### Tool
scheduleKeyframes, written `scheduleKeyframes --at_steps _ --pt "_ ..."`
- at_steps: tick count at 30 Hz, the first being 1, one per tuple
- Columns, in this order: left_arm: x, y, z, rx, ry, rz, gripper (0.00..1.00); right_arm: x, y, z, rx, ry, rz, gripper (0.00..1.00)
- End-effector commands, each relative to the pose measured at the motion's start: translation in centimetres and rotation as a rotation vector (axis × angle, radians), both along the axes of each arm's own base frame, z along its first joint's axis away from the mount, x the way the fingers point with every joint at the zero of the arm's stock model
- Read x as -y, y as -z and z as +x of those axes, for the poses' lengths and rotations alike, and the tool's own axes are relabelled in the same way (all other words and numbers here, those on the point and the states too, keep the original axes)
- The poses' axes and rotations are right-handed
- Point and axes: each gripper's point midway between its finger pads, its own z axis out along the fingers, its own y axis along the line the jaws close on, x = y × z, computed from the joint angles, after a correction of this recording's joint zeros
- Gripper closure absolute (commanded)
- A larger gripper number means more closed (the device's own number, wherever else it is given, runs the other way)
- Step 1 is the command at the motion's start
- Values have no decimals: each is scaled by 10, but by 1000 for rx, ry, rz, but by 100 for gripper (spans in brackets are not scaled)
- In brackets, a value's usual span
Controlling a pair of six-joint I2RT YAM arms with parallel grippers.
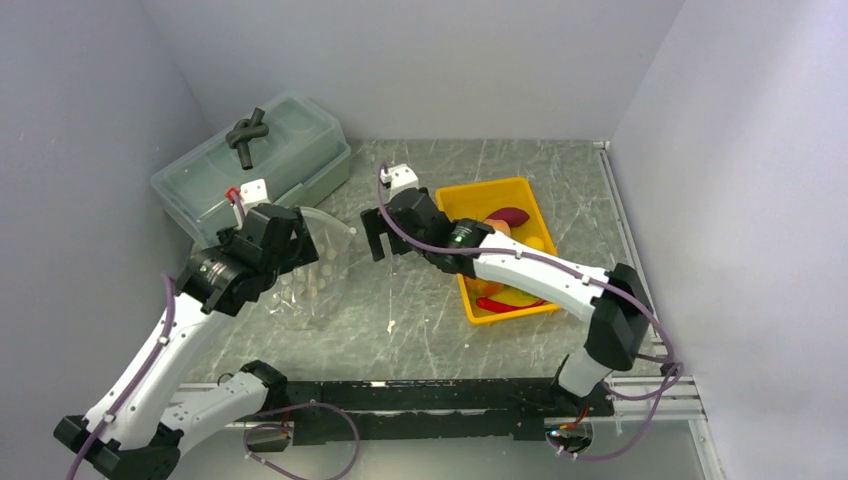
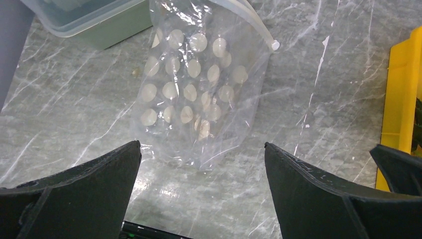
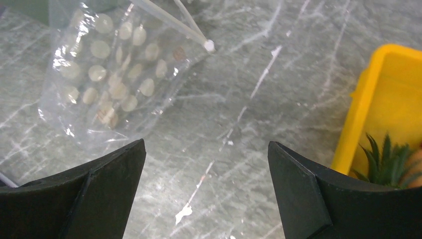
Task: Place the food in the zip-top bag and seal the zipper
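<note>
**Overhead view.** The bag (image 1: 315, 272) lies flat on the desk (image 1: 430, 325), empty, at about 9 o'clock from the yellow tray (image 1: 480, 187). All the food (image 1: 507, 216) that I can see is in that tray. The left tool (image 1: 290, 240) hangs over the far end of the bag. The right tool (image 1: 382, 245) sits between bag and tray, its arm stretched across the tray. A lidded box (image 1: 250, 160) stands at 11 o'clock, beyond the bag.

**Left wrist view.** The left tool (image 2: 201, 145) has its jaws spread wide with nothing between them. The bag (image 2: 199, 94) lies straight ahead at 12 o'clock. Its long axis runs from roughly 7 o'clock up to 1 o'clock, where the zipper (image 2: 254, 20) crosses the mouth.

**Right wrist view.** The right tool (image 3: 206, 143) is also spread wide and holds nothing. The bag (image 3: 104, 74) is off at 10 o'clock, and the two lips of the zipper (image 3: 169, 20) appear parted. The tray (image 3: 358, 114) is at 3 o'clock, with the pineapple (image 3: 385, 159) crown showing just inside its rim.

**Finding.** No food is loaded yet. I judge the right arm the nearer to the food, which calls for a swing toward 3 o'clock. The left arm is placed to tend the mouth of the bag.
</note>
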Motion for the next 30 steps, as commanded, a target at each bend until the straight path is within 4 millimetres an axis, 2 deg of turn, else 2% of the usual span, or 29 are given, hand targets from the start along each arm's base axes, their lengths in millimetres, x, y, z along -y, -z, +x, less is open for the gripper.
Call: scheduleKeyframes --at_steps 1,7,12,17,24,30 --pt "-11 -14 -11 48 -23 -11 0 -36 -47 20 90 -92 142 3" --pt "-4 -14 -19 61 56 -43 0 -80 -52 23 71 -346 179 3" --pt "-7 -15 -27 56 57 -52 0 -97 -55 38 92 -457 180 2" --pt "-3 -18 -32 67 88 -76 0 -123 -56 49 133 -557 208 0" --pt "8 -27 -43 91 193 -121 0 -144 -54 65 139 -713 325 0" --pt "8 -36 -50 131 244 -122 0 -160 -35 82 131 -777 348 0"
